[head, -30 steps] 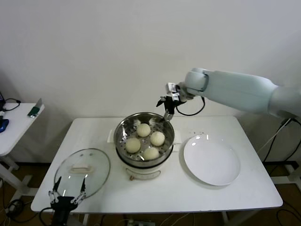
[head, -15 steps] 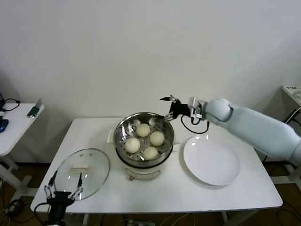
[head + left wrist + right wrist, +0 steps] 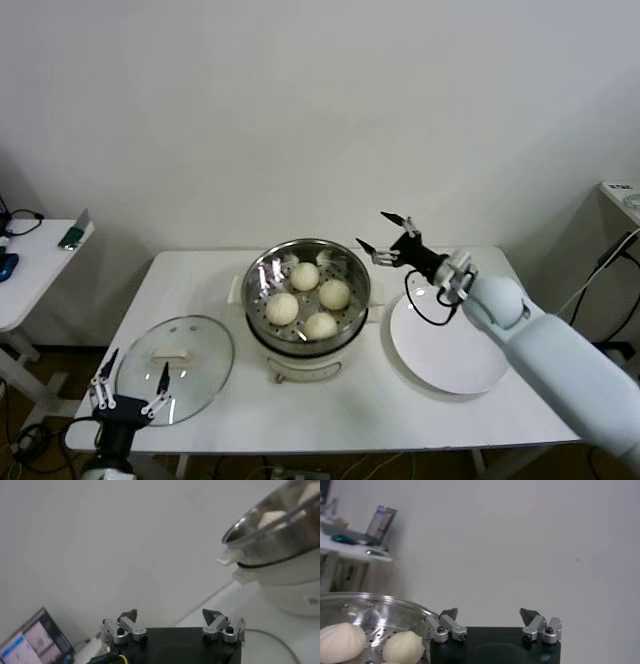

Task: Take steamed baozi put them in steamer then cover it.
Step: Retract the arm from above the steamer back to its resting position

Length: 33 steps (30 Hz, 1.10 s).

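Four steamed baozi (image 3: 308,298) seated in the steamer (image 3: 258,282), spaced apart on the perforated floor near the middle of the table (image 3: 520,410); loading judged complete, since the white plate (image 3: 449,344) just beside the pot lies bare. Basket uncovered, rim exposed all round.

Right gripper (image 3: 388,237) held in the air between steamer and plate, above the far rim of the plate and clear of the basket, jaws apart and holding nothing; placement suited to leaving the top of the pot free for the lid.

Cover (image 3: 176,367) resting flat on the near left corner of the table, handle (image 3: 169,355) uppermost and so reachable from above, well apart from the steamer.

Left gripper (image 3: 130,378) poised at the near edge of the cover, jaws apart, tips pointing level out over the lid but not touching it; judged not yet positioned for taking the handle. Remaining step: lifting the cover across and seating it on the steel rim.
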Each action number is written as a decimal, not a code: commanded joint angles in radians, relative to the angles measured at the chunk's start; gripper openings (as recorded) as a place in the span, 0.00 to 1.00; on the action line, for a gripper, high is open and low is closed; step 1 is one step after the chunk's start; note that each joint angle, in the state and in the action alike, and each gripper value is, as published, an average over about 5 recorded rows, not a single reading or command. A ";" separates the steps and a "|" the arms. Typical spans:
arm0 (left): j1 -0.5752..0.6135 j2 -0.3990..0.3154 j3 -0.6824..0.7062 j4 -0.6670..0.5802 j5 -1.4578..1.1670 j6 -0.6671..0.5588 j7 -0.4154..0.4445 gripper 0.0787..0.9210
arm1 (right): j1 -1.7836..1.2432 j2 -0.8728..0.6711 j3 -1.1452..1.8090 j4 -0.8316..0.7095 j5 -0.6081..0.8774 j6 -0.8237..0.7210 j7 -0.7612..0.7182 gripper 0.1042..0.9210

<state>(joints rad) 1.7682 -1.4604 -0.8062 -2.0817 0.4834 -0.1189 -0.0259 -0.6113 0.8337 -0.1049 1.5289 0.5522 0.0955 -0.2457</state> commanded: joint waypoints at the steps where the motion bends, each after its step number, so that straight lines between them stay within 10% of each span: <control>1: -0.029 0.010 0.020 -0.001 0.254 0.019 -0.023 0.88 | -0.586 0.216 0.564 0.155 -0.152 -0.027 0.042 0.88; 8: -0.060 0.007 0.038 0.028 0.058 0.000 -0.033 0.88 | -0.741 0.379 0.671 0.272 -0.252 -0.083 0.053 0.88; 33: -0.256 0.161 0.199 0.376 0.923 0.272 -0.075 0.88 | -0.747 0.421 0.663 0.217 -0.352 -0.053 0.043 0.88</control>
<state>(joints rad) 1.6202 -1.3393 -0.6683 -1.8917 1.1524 0.0781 -0.0836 -1.3500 1.2283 0.5329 1.7593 0.2344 0.0465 -0.2036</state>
